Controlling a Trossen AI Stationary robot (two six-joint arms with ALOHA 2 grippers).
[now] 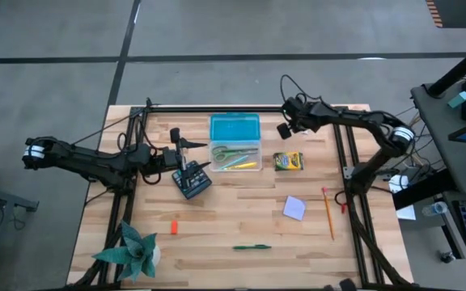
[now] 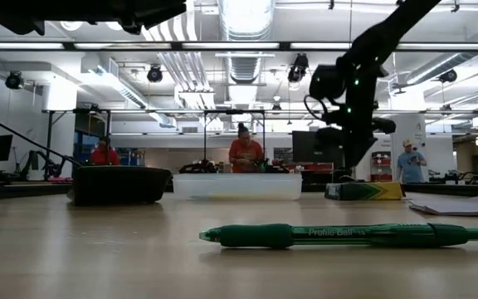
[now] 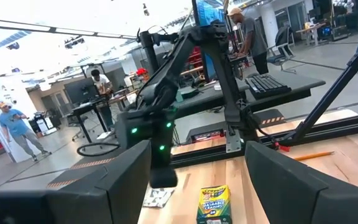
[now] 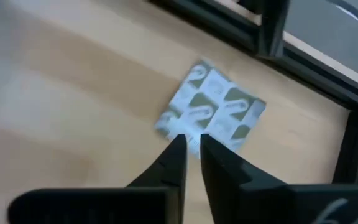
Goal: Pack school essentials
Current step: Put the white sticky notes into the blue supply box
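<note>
Nearly closed fingertips of the right gripper (image 4: 191, 146) are poised over a flat green-and-white packet (image 4: 213, 112) near the table's far edge, nothing held; a slip off its thin edge is judged likely, the packet being merely pushed.
</note>
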